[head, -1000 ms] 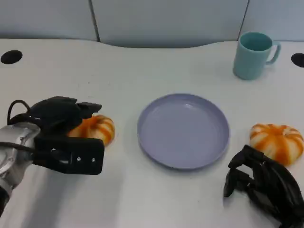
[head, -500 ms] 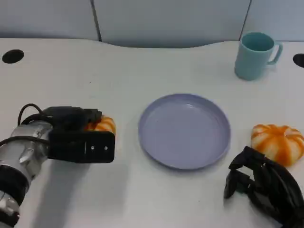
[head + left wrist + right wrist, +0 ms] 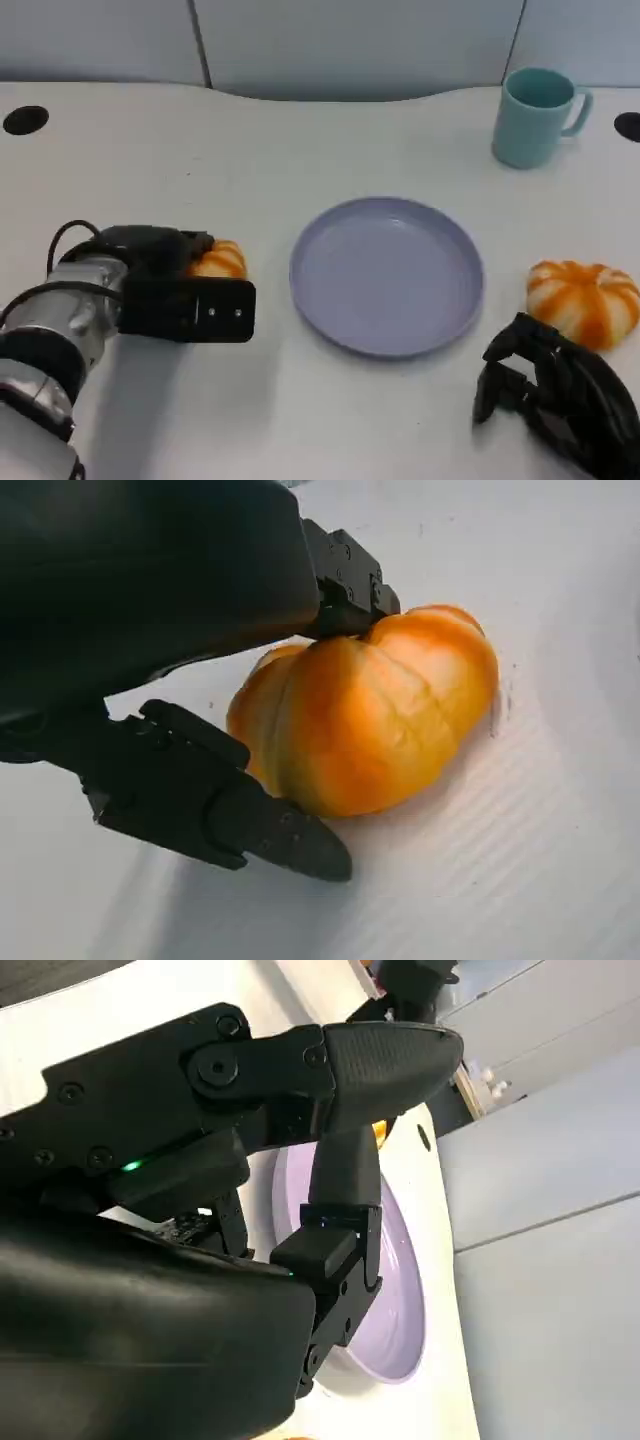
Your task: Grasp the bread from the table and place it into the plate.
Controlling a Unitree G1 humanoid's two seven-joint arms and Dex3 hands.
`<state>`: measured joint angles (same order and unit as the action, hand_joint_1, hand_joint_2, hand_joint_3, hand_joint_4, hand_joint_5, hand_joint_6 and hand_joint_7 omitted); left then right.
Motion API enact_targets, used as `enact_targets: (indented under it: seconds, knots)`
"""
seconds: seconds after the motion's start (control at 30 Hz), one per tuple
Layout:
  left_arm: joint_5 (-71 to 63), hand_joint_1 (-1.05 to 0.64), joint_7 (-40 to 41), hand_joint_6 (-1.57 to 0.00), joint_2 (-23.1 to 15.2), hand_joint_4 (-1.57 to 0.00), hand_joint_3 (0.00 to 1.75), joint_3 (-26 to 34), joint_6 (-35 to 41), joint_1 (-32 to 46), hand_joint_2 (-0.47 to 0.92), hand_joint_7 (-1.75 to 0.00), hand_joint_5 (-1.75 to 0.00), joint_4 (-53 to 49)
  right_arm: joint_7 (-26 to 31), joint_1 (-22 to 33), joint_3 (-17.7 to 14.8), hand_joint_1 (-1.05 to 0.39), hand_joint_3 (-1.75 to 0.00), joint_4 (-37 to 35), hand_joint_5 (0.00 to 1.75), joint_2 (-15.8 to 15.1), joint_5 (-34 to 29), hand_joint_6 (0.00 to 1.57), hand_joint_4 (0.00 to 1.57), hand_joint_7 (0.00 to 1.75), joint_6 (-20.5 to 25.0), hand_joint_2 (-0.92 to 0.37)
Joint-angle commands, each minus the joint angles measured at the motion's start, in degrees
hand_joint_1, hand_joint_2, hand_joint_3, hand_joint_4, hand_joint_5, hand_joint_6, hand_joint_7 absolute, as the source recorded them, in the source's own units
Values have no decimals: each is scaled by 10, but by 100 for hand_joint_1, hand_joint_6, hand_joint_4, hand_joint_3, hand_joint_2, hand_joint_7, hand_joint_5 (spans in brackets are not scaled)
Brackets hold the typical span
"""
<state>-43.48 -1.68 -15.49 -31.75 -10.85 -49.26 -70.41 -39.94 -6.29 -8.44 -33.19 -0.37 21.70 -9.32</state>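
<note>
Bread (image 3: 221, 260) lies on the white table (image 3: 300, 140) at the left, just beside the plate's left edge, with the left hand (image 3: 170, 285) over and around its near side. From the left wrist camera, the orange, ribbed bun (image 3: 370, 720) rests on the table with one black finger (image 3: 215, 800) laid along its side and another part of the hand touching its top (whether the fingers actually press hard enough to grip it I cannot tell). Nearest of all, at the lower right, the right hand (image 3: 555, 390) sits on the table with its fingers curled inward on nothing; the right wrist camera shows those black fingers (image 3: 330, 1080) bunched together against the lavender dish.

Just beyond the right hand lies a second orange-and-white bread (image 3: 583, 300), near the plate's right edge and apart from the fingers. The plate (image 3: 387, 275), round and pale purple, sits in the middle of the table with nothing in it. Farther back at the right stands a teal mug (image 3: 535, 115), upright, its handle turned to the right. A dark round hole (image 3: 24, 119) marks the far left of the tabletop.
</note>
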Motion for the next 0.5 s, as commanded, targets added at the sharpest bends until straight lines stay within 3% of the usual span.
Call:
enact_targets:
  seconds: [0.03, 0.17, 0.3, 0.37, 0.4, 0.5]
  knots:
    - [-12, -32, 60, -29, 2, -13, 1, -17, 4, 14, 75, -3, -14, -30, -2, 7, -6, -57, -30, 7, 175, -9, 5, 57, 60, 142, 5, -92]
    - [-4, -18, 105, -47, 3, -31, 2, -13, -10, 23, 85, -6, -21, -39, 9, 12, -3, -57, -31, 15, 174, -12, -5, 58, 59, 142, 5, -92]
    - [-7, -18, 170, -66, -4, -53, 4, -16, -42, 33, 91, -13, -33, -44, 6, 13, -4, -56, -32, 17, 175, -12, 0, 57, 60, 143, 10, -92]
    - [-7, -21, 217, -100, -7, -75, 14, -14, -61, 42, 92, -14, -77, -46, 6, 15, -4, -56, -32, 19, 174, -11, 0, 57, 59, 142, 9, -92]
    - [-7, -22, 232, -115, -7, -82, 23, -14, -66, 44, 92, -23, -109, -48, 6, 16, -4, -55, -33, 20, 174, -11, 0, 56, 59, 142, 9, -92]
    - [-8, -23, 245, -123, -7, -85, 28, -16, -71, 44, 92, -31, -132, -52, 6, 17, -4, -55, -33, 20, 173, -11, 0, 56, 58, 141, 9, -92]
